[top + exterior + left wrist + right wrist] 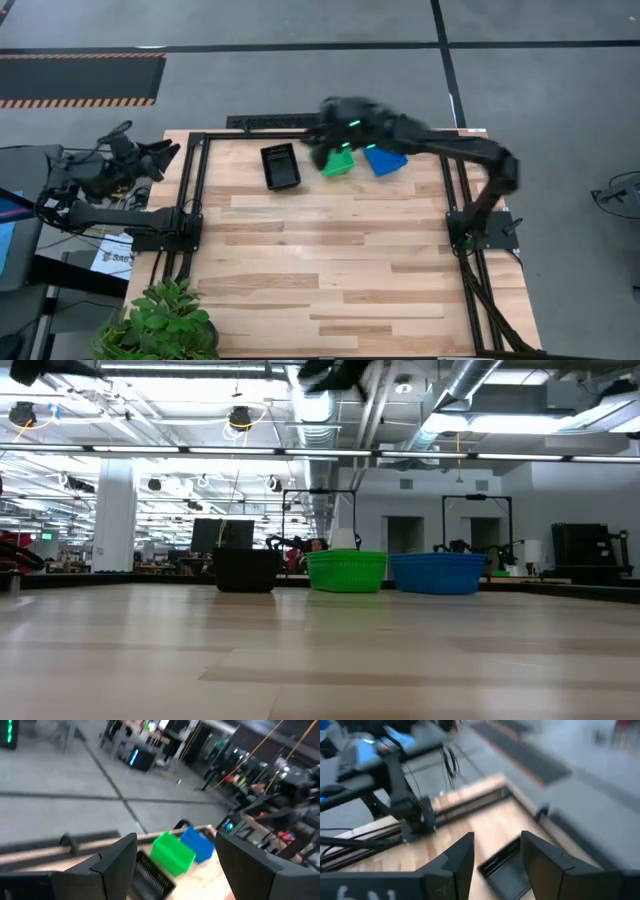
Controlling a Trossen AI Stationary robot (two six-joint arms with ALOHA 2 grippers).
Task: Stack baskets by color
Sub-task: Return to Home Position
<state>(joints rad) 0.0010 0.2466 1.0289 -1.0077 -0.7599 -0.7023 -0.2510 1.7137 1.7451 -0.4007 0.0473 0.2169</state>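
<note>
Pale wooden planks, laid in staggered strips, make up the worktop (330, 270), and its near half is bare grain. At its near left corner stands a leafy green plant (165, 320). Black metal rails (196, 180) run along the left and right edges and across the far edge.

By the left edge, towards the far left corner, the left arm lies folded. The left gripper (175, 865) has its two flat, dark fingers spread wide and grips nothing.

All the baskets sit in a row close to the far edge, around its middle. The black basket (246, 570) is leftmost, a rectangular plastic tray with slotted mesh walls, its long side pointing at the far edge. A short gap to its right is the bright green basket (346, 571), and just beside that is the blue basket (437, 573); both sit slightly askew, with ribbed, perforated walls. Whether more baskets nest inside each cannot be told.

From its base at the right edge the right arm stretches across above the green basket. The right gripper (497, 860) hangs in the air with its fingers parted and empty, looking down on the black basket.
</note>
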